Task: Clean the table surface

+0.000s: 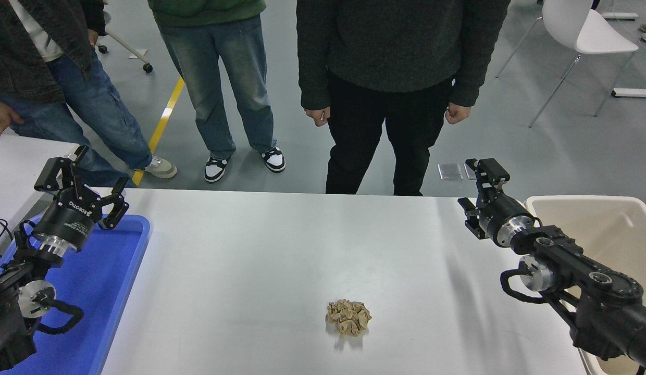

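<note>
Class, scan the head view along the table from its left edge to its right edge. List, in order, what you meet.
left gripper over the blue tray → bare white table surface → crumpled brown paper ball → right gripper → beige bin

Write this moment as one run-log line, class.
right gripper: open, over table surface | crumpled paper: untouched | left gripper: open, parked over blue tray

Grey floor, yellow floor line, white chair.
</note>
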